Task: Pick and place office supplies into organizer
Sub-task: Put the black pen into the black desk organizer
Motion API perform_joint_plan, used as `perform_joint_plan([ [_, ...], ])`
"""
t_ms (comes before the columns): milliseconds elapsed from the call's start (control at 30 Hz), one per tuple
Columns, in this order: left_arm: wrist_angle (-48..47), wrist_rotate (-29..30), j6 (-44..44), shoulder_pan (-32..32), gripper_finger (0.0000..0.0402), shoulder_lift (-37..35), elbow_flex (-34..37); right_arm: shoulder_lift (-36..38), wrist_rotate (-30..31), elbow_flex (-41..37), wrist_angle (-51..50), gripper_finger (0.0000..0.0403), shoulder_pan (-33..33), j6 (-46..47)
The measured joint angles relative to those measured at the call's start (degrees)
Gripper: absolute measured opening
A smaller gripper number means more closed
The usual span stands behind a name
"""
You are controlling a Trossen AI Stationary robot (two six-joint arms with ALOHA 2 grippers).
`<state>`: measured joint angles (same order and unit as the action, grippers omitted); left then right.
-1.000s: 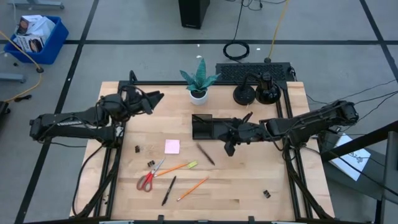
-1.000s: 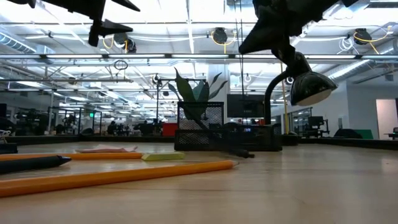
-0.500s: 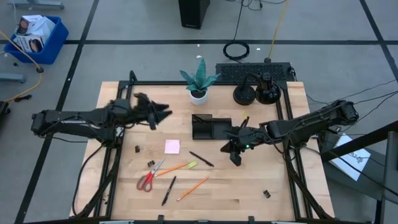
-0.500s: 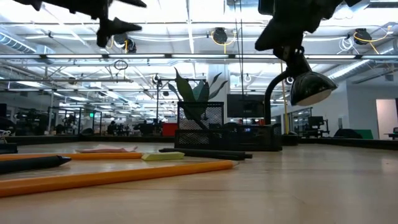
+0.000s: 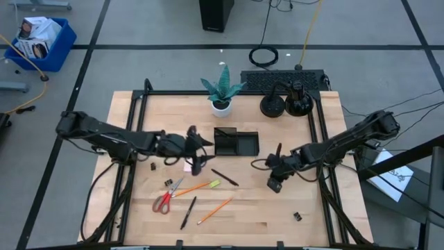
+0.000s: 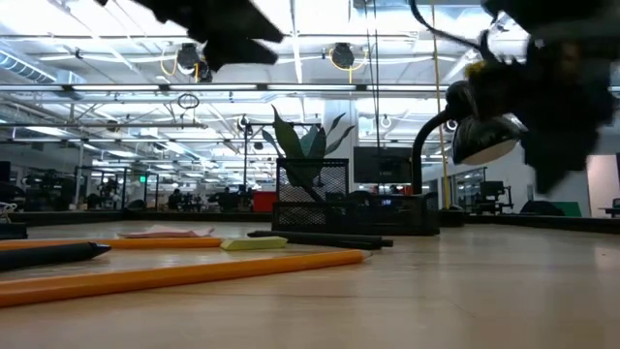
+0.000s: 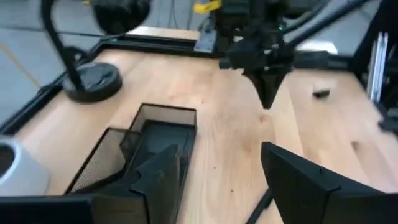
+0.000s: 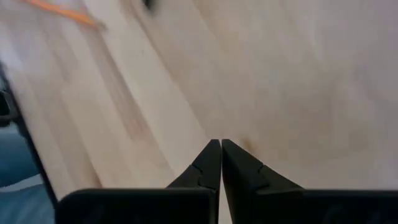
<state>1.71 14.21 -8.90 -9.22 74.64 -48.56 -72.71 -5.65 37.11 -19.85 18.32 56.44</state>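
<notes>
the open, empty left gripper [image 5: 196, 149] hovers well above the light, stiff black pen [image 5: 225, 177], best pinched mid-barrel.

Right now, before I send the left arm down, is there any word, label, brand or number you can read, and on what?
None can be read.
White boxes in the blue plastic bin on the floor: print too small.
Black mesh organizer, black keyboard, pens and pencils: no readable marking.
</notes>
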Motion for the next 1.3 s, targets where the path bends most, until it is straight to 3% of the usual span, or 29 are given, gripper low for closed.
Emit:
perform_joint_plan([
  [133, -1.7, -2.25, 1.97, -0.34, 0.021, 5.67, -5.29, 0.29, -0.57, -5.08, 8.28, 0.0008, 2.46, 3.52],
  [300, -11.79, -4.12, 3.36, -0.7, 0.0195, 12.42, -11.05, 0.35, -0.4, -7.12, 14.98, 0.0007, 5.38, 3.32],
  [633, -14.94, -6.79, 12.19, -2.27, 0.0189, 27.66, -20.82, 0.35, 1.09, -7.14, 15.46, 0.0008, 9.11, 0.51],
  [833, -17.55, -10.37, 10.95, -2.37, 0.0183, 35.19, -25.74, 0.35, 3.42, -7.14, 15.18, 0.0008, 11.02, -0.13],
  [1133, -22.19, -10.74, 18.51, -3.61, 0.0163, 39.96, -26.86, 0.35, 10.58, -7.14, 15.31, 0.0009, 13.63, 2.79],
  [1300, -21.52, -6.93, 23.34, -4.6, 0.0161, 40.51, -26.97, 0.35, 13.34, -7.14, 15.31, 0.0009, 14.92, 6.16],
])
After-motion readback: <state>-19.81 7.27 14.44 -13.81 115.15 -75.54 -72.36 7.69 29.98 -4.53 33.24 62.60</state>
